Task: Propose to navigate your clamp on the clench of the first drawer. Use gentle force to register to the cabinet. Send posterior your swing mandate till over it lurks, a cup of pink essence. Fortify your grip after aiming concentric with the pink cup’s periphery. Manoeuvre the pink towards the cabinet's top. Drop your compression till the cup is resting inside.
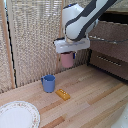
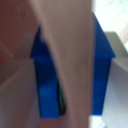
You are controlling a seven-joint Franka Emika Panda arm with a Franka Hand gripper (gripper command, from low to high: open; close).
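Blue cup (image 1: 48, 83), yellow block (image 1: 63, 94), plate (image 1: 18, 115)

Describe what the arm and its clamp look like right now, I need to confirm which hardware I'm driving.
A bulky arm with glossy white shells and dark grey bands at the joints. It ends in a pale grey block carrying the clamp. The wrist view shows two short, flat-sided fingers in saturated blue. A loose cable but no readable markings are visible; both views are blurry.

Oblique exterior overview; wrist close-up on pink cup (image 2: 65, 55)
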